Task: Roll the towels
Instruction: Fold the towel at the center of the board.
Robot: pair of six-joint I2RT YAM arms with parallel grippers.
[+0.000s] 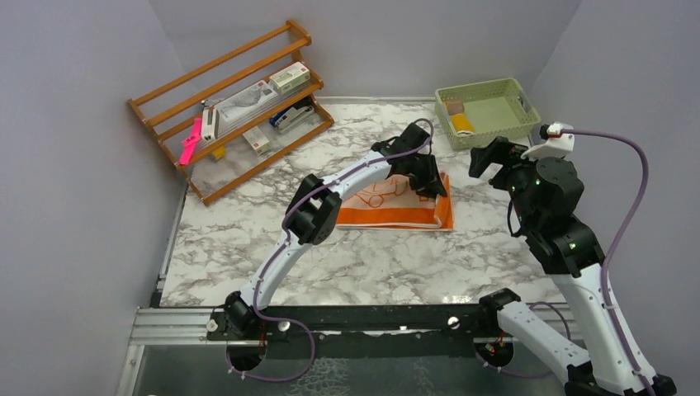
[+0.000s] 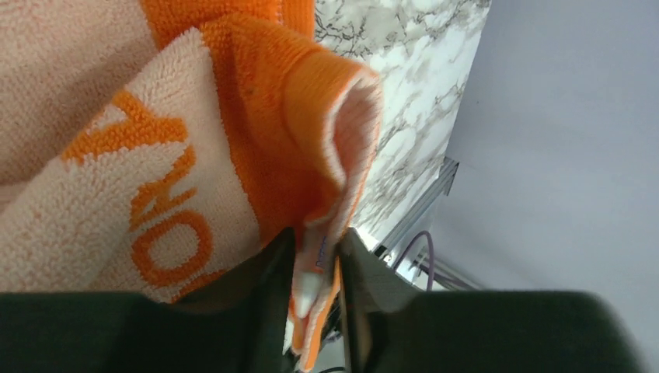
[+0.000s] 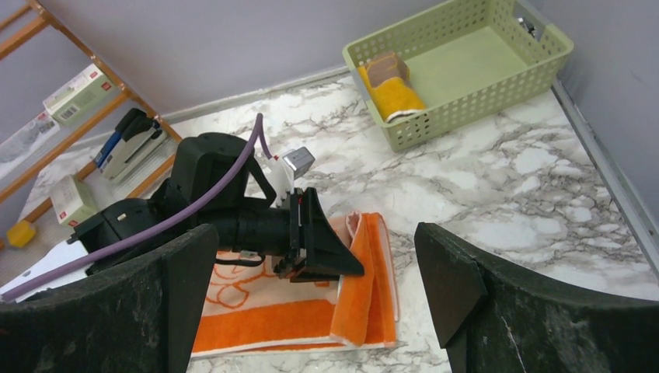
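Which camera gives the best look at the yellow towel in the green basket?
The right wrist view: the yellow towel sits large and clear at one end of the green basket. The top external view shows it too, only small. The left wrist view misses it, filled by the orange towel.

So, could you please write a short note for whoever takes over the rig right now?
Left tool: closed on the turned-up right edge of the orange towel.
Right tool: open and holding nothing, hovering over the table between that towel and the green basket.
Things: the orange towel lies mostly flat on the table. The yellow towel sits in the green basket and appears to be rolled.
Done: the yellow towel, it seems.
Left: roll the orange towel, since only its edge is folded over.
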